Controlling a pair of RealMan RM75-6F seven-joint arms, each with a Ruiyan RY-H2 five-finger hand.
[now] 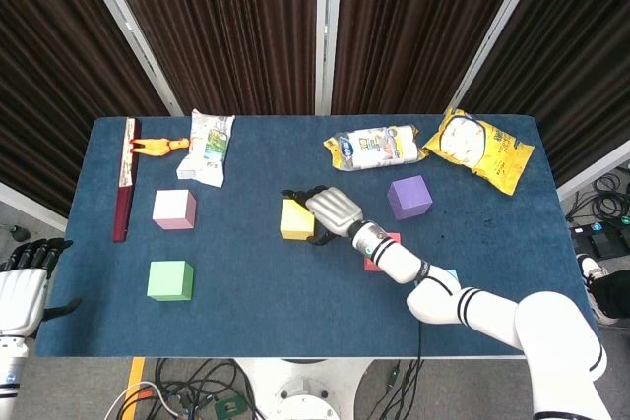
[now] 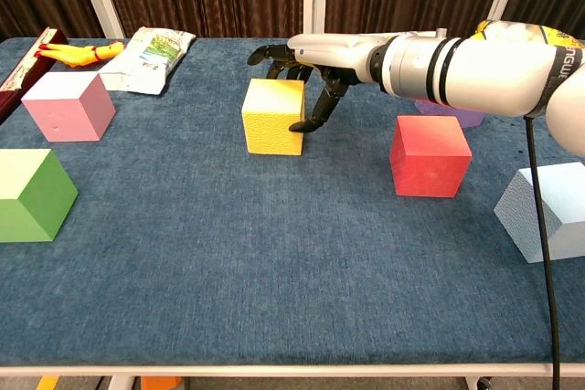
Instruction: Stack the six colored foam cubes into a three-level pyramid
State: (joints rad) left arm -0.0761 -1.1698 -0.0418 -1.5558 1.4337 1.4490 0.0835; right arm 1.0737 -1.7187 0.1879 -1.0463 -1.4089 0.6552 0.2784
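Yellow cube [image 2: 272,116] flat on table [image 2: 274,253], frame center. Right hand [image 2: 306,66] arched over its top-right edge, fingers spread, fingertips [image 2: 298,125] at right face; firm grip unclear. Left hand [image 1: 20,287] idle, lower-left corner, off table.

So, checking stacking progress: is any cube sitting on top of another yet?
No: in the chest view the yellow cube, red cube and pink cube each rest directly on the table.
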